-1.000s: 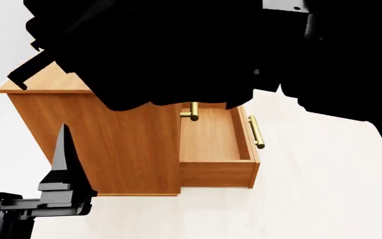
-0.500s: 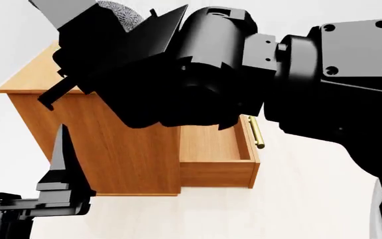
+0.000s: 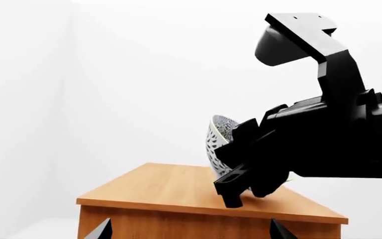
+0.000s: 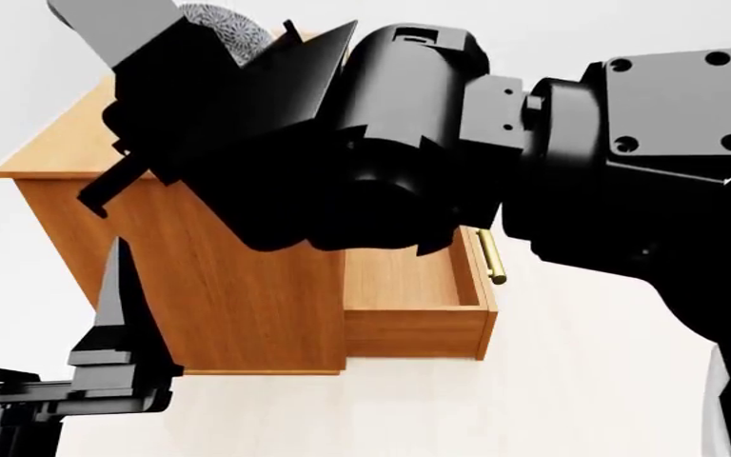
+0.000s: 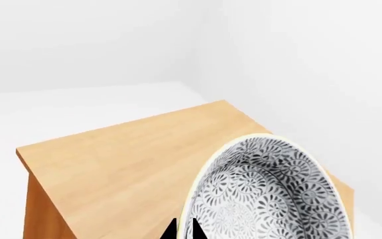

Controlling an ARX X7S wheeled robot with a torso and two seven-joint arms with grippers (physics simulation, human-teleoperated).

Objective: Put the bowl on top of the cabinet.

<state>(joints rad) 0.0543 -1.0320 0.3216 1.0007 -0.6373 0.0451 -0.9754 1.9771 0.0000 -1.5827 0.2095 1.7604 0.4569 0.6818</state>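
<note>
The right pincer [image 5: 183,230], its tips pinched close together on the rim of the bowl [image 5: 267,194], holds the patterned dish tilted on edge in the air above the flat top of the cabinet [image 5: 131,154], over its right part as the left wrist view shows it. From the head view the right arm fills most of the frame, with only a sliver of the bowl [image 4: 228,27] showing above it and one drawer [image 4: 406,276] of the cabinet [image 4: 213,276] standing open below. The left pincer [image 4: 42,314] waits low at the near left, its jaws apart and holding nothing. To finish the placing well, the bowl likely needs levelling so its foot faces down, then lowering well inside the top's edges until it rests before the tips let go. No brand, label or writing is legible anywhere.
</note>
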